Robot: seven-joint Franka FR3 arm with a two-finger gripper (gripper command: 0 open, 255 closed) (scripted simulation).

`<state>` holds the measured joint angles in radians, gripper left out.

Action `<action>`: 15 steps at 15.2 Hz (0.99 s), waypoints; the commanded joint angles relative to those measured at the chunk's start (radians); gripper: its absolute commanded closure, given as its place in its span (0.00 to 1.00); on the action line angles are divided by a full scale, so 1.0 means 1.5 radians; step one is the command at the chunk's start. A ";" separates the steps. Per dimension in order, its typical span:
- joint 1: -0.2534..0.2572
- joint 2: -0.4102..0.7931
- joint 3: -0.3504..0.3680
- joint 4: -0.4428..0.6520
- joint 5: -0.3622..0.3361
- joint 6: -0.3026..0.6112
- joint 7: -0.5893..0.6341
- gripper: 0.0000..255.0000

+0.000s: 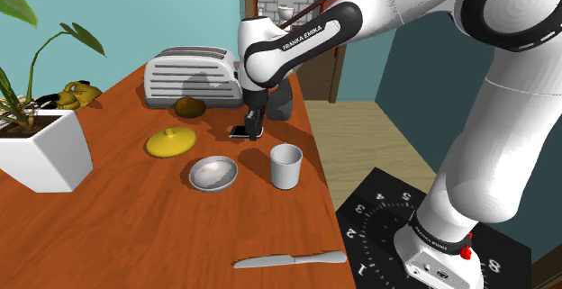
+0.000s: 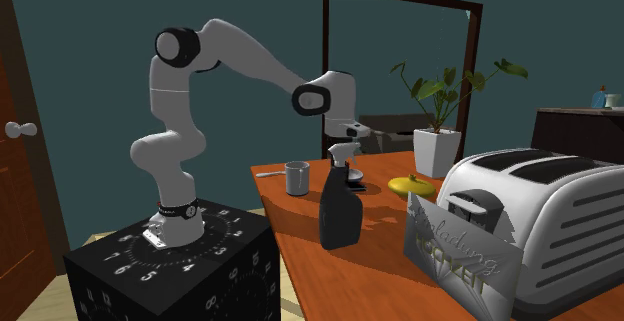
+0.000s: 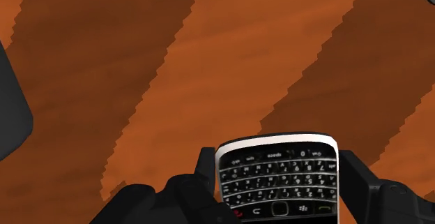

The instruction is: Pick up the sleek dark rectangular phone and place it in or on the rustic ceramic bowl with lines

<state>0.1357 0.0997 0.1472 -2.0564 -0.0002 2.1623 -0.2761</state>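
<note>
A dark phone (image 3: 277,184) with a keypad and a pale rim sits between my gripper's (image 3: 279,168) two black fingers, which clasp its long edges. In the shoulder view the gripper (image 1: 251,127) points down at the wooden table (image 1: 117,224), with the phone (image 1: 239,132) at its tips, low over the surface in front of the toaster. The grey bowl (image 1: 213,173) stands on the table nearer the camera than the gripper, a short way to the shoulder view's left of it, with nothing in it. A dark spray bottle (image 2: 340,207) partly hides the hand in the second exterior view.
A grey cup (image 1: 286,166) stands right beside the bowl. A yellow lid-like dish (image 1: 171,141), a brown round thing (image 1: 188,107), a toaster (image 1: 192,76), a dark spray bottle (image 1: 285,100), bananas (image 1: 77,94), a potted plant (image 1: 40,148) and a knife (image 1: 290,260) share the table.
</note>
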 commanded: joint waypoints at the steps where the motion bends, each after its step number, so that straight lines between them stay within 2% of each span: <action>1: -0.001 -0.008 0.000 0.010 0.001 -0.017 -0.001 1.00; 12: -0.002 -0.039 0.000 0.066 0.006 -0.105 -0.004 1.00; 15: 0.023 -0.044 0.022 0.062 0.006 -0.106 0.043 1.00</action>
<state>0.1592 0.0368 0.1705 -1.9639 0.0085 2.0077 -0.2335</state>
